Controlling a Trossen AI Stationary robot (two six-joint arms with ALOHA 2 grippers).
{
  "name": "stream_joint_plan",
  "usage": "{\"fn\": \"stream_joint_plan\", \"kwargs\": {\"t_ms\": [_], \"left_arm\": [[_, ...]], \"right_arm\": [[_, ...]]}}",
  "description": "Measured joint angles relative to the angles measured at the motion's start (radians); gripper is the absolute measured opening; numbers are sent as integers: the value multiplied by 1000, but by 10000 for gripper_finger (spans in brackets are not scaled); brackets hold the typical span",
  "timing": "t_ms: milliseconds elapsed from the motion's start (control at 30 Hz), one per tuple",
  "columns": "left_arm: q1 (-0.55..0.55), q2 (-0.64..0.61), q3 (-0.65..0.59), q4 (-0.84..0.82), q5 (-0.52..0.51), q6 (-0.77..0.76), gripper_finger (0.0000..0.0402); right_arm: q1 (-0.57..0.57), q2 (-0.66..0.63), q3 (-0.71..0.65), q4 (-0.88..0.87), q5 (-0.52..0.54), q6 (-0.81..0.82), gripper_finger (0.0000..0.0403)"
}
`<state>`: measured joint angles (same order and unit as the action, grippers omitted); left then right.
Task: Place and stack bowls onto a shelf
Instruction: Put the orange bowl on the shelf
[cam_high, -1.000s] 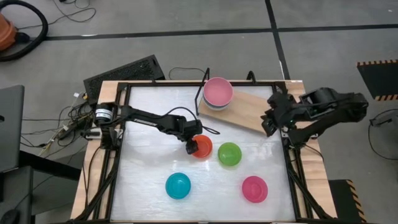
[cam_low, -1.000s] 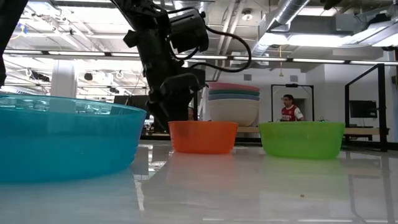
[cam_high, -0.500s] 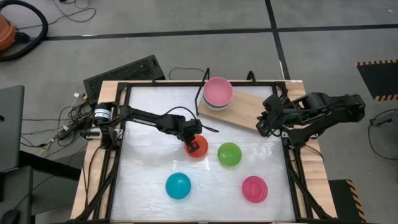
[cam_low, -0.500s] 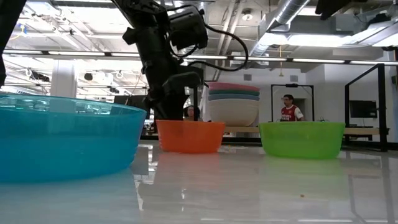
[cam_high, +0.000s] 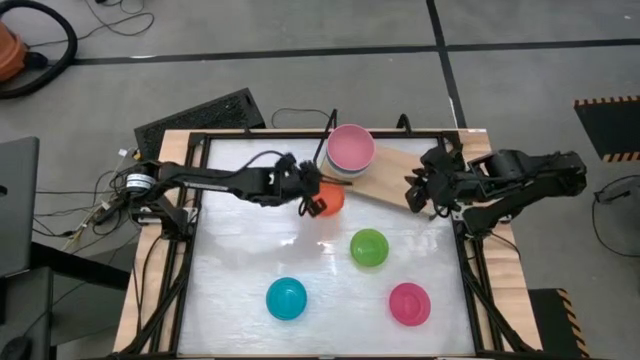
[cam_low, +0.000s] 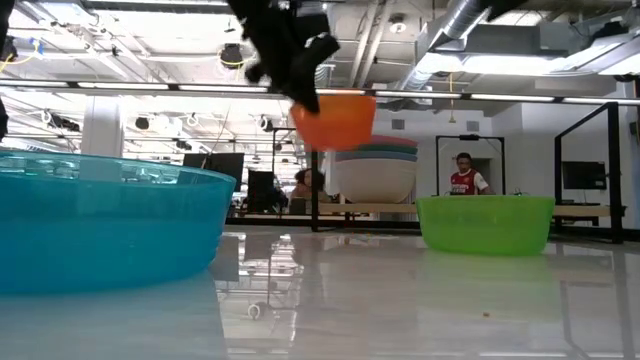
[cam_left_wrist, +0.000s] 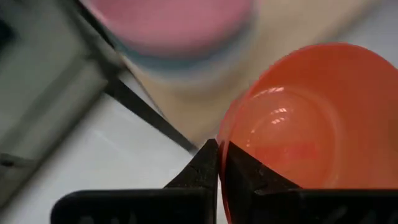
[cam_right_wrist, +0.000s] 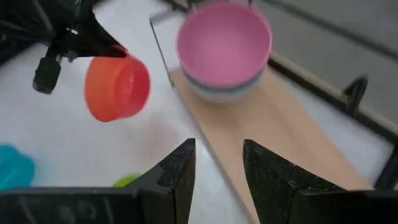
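The left gripper (cam_high: 312, 201), jaws pinching the orange bowl (cam_high: 330, 197) by its rim, should level it above the pink-topped stack (cam_high: 350, 148) before releasing; right gripper (cam_high: 415, 196) waits, jaws spread.

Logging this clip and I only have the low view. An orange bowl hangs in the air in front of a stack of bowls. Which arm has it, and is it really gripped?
Observer: The left gripper. Its wrist view shows both fingers pinched shut on the rim of the orange bowl.
Operator: Where is the bowl relative to the shelf?
Observer: From above it sits beside the shelf, by the end that carries the pink-topped stack, not over the stack.
Operator: And the other arm?
Observer: The right gripper is over the shelf's other end, fingers open and empty.
Operator: Any bowls I can't see?
Observer: A pink bowl on the table, near the right arm's side.
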<state>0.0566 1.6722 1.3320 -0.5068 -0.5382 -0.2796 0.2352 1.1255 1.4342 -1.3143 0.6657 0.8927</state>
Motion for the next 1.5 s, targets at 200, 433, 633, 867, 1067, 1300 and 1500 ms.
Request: {"fn": "stream_joint_plan", "kwargs": {"t_ms": [200, 433, 633, 867, 1067, 1300, 1500], "left_arm": [[0, -13, 125, 76, -285, 232, 0], [0, -13, 197, 293, -415, 543, 0], [-4, -13, 198, 439, -446, 725, 0], [-16, -12, 198, 503, -431, 797, 0], [-24, -12, 198, 553, -398, 853, 0], [-24, -12, 198, 590, -358, 886, 0], [-37, -12, 198, 591, -317, 888, 0]], "right_arm": [[0, 62, 1, 225, 151, -236, 159], [5, 172, 0, 500, 342, -588, 159], [-8, 202, 1, 632, 366, -721, 159], [-57, 203, 1, 668, 360, -744, 159], [-86, 203, 1, 681, 317, -744, 159], [-113, 204, 1, 692, 272, -744, 159], [-143, 205, 1, 687, 271, -743, 156]]}}
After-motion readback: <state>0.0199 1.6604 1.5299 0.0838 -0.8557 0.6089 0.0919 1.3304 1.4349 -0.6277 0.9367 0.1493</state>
